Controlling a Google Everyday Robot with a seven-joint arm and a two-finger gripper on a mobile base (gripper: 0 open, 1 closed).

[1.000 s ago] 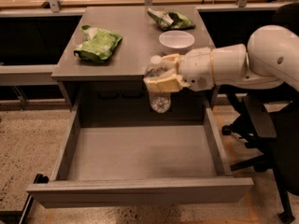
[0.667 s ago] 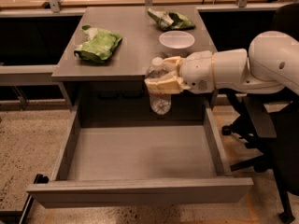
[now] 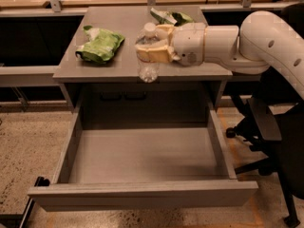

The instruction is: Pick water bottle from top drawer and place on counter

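The water bottle [image 3: 148, 63], clear with a white cap, is held upright by my gripper [image 3: 153, 49], which is shut around its upper body. The bottle's base hangs at about the level of the counter's [image 3: 123, 27] front edge, near the middle. The white arm reaches in from the right. The top drawer [image 3: 142, 194] is pulled fully open below and nothing lies in it.
A green crumpled bag [image 3: 99, 45] lies on the counter's left part. Another green bag [image 3: 171, 17] lies at the back right, partly behind the arm. A black office chair [image 3: 275, 141] stands to the right of the drawer.
The gripper has lifted the bottle from just above the drawer opening up to counter height, and it now hangs over the counter's front edge.
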